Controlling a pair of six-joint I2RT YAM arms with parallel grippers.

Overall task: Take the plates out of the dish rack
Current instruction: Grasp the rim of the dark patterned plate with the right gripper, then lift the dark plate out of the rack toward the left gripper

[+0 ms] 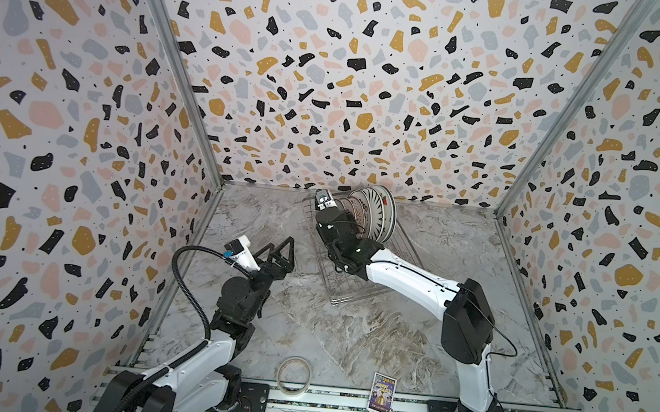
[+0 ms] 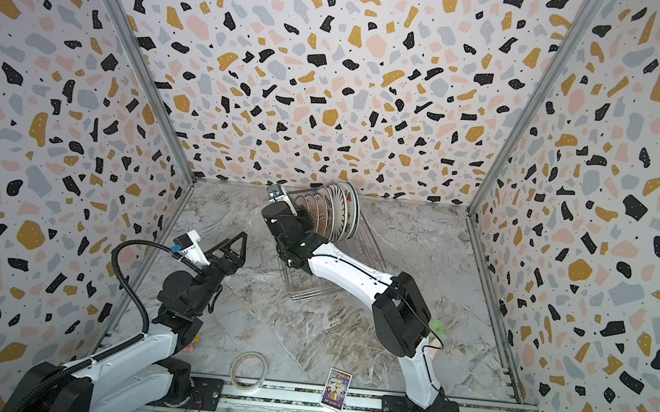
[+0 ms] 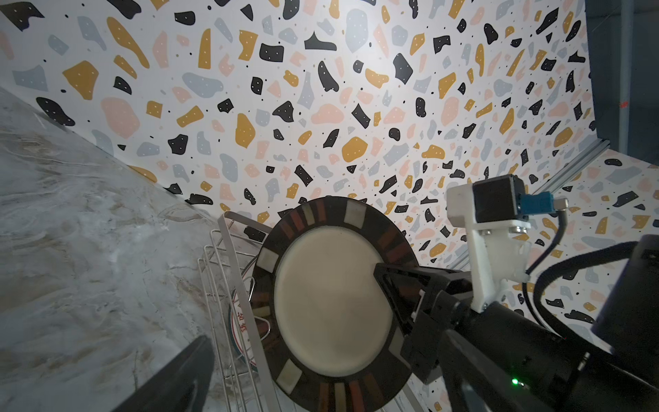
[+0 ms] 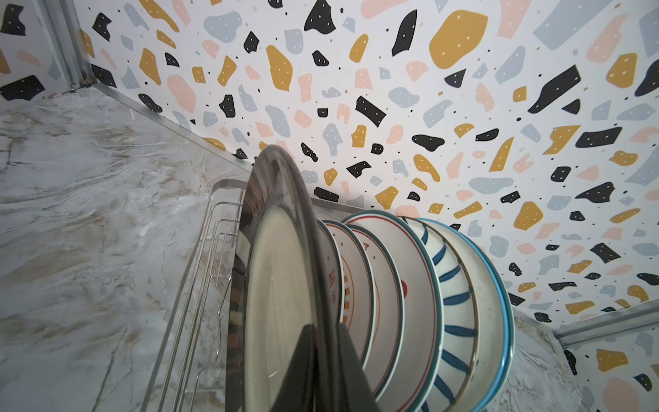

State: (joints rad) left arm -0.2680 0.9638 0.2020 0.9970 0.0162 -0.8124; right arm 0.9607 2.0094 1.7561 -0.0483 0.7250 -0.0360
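Note:
The dish rack point(image 1: 357, 289), a silver wire basket, lies near the back wall with several plates point(image 1: 373, 215) standing on edge at its far end. The front one is a dark-rimmed plate point(image 4: 278, 285) with a cream centre, also seen in the left wrist view point(image 3: 331, 303). My right gripper point(image 4: 321, 356) is shut on this plate's rim, one finger on each face. Behind it stand white plates with red and orange print point(image 4: 388, 285) and a blue-striped one point(image 4: 453, 285). My left gripper point(image 1: 280, 247) hangs open and empty, left of the rack, facing the plates.
A beige tape ring point(image 1: 294, 374) and a small printed card point(image 1: 382, 393) sit at the front edge. The back wall is close behind the plates. My right arm point(image 1: 408, 278) stretches over the rack's near half. Marble tabletop point(image 1: 368, 344) lies in front.

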